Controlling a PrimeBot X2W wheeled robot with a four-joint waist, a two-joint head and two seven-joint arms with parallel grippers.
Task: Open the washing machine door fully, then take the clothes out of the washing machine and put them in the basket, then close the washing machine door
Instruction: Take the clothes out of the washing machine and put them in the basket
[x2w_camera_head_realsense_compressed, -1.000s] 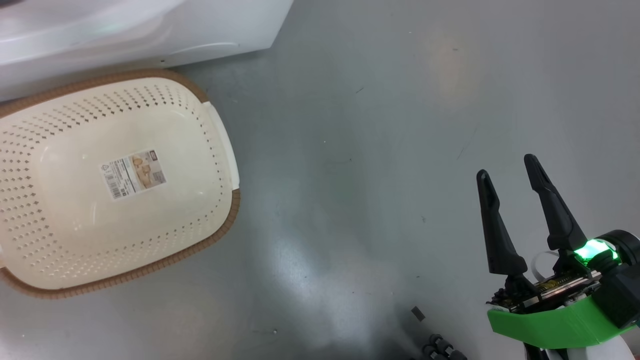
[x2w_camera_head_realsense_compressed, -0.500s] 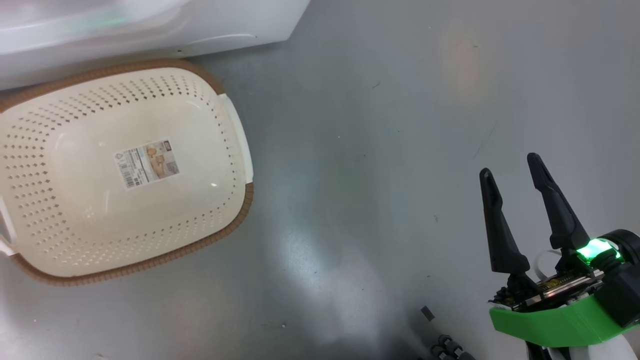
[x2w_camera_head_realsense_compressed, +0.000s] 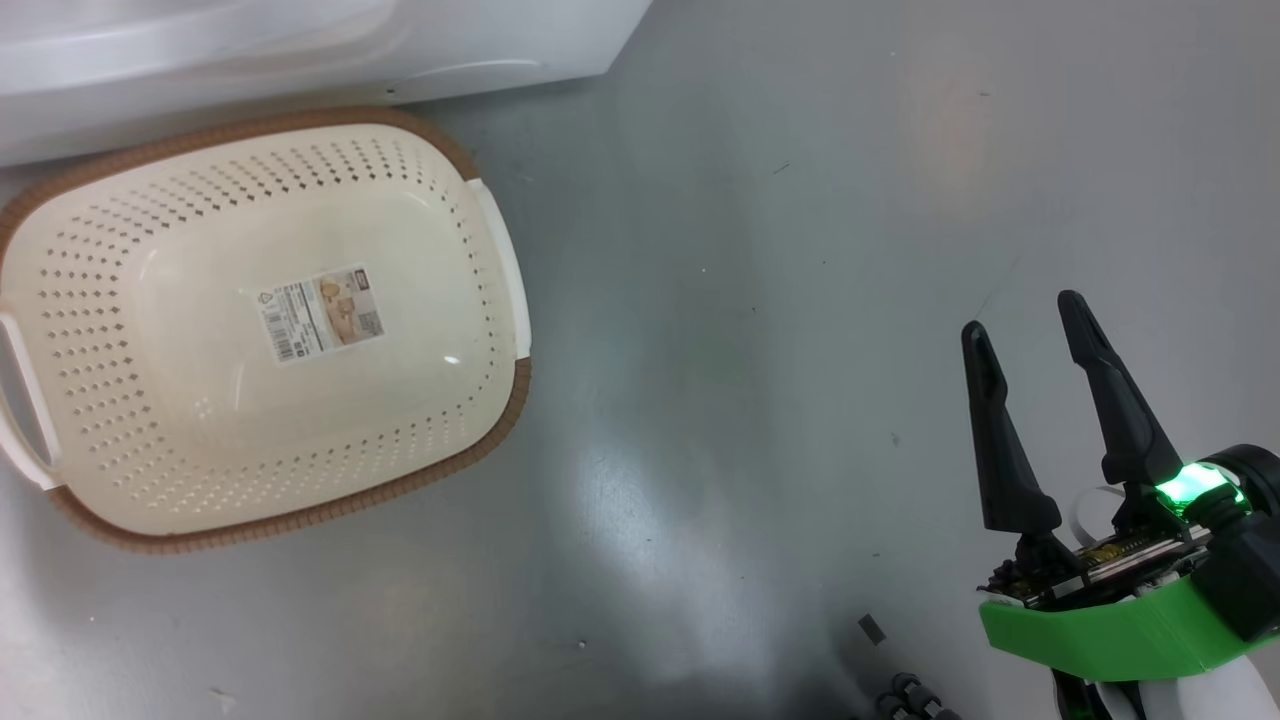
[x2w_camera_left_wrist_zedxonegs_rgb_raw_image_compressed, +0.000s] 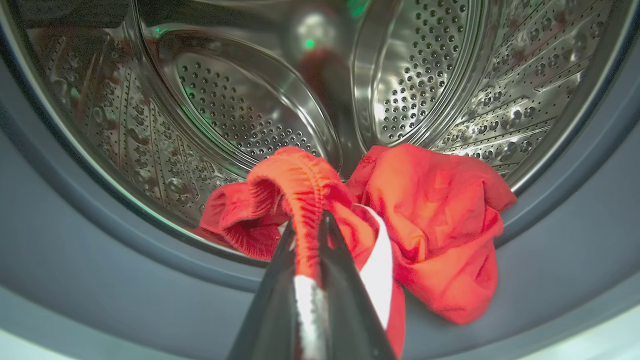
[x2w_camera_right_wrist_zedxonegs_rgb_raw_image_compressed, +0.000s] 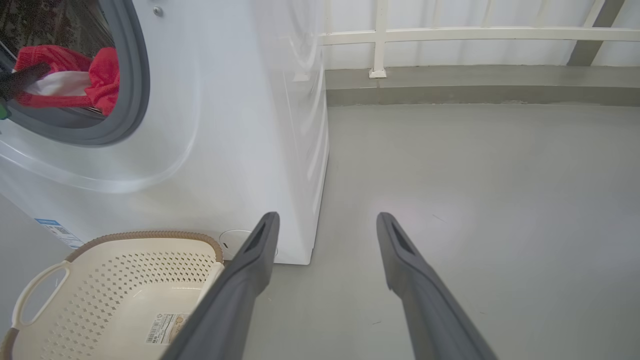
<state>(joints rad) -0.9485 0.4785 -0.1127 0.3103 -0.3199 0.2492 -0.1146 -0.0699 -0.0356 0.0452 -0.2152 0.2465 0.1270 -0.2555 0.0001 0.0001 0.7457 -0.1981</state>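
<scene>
Red cloth in our grip, then. How far along do we reckon we are?

About a third, we judge. The washing machine (x2w_camera_right_wrist_zedxonegs_rgb_raw_image_compressed: 240, 125) has its mouth uncovered, so the door-opening step looks done. The clothes (x2w_camera_left_wrist_zedxonegs_rgb_raw_image_compressed: 430, 225) sit at the lip of the steel drum (x2w_camera_left_wrist_zedxonegs_rgb_raw_image_compressed: 240, 100), spilling onto the grey gasket (x2w_camera_left_wrist_zedxonegs_rgb_raw_image_compressed: 100, 280) at 6 o'clock of the opening. The basket (x2w_camera_head_realsense_compressed: 90, 330) has only its label sticker inside.

So what have we left?

We have to lift the clothes out, put them in the basket and shut the door.

And how do our fingers stand?

Our left fingers (x2w_camera_left_wrist_zedxonegs_rgb_raw_image_compressed: 340, 300) are pinched narrow on a gathered red band, with a white strip running down between them. Most of the clothes bunch at 2 o'clock from the tips, and a smaller fold lies at 9 o'clock.

Do we hold one garment or several?

We cannot tell, because the folds hide it.

And our other arm?

Our right fingers (x2w_camera_head_realsense_compressed: 1115, 420) stand wide and hold nothing. They hang over bare floor (x2w_camera_head_realsense_compressed: 750, 300) at 4 o'clock of the head view, well apart from the basket at 9 o'clock. In the right wrist view the basket stands just beside the machine's front at 7 o'clock, below the opening, and the clothes show at 10 o'clock.
</scene>
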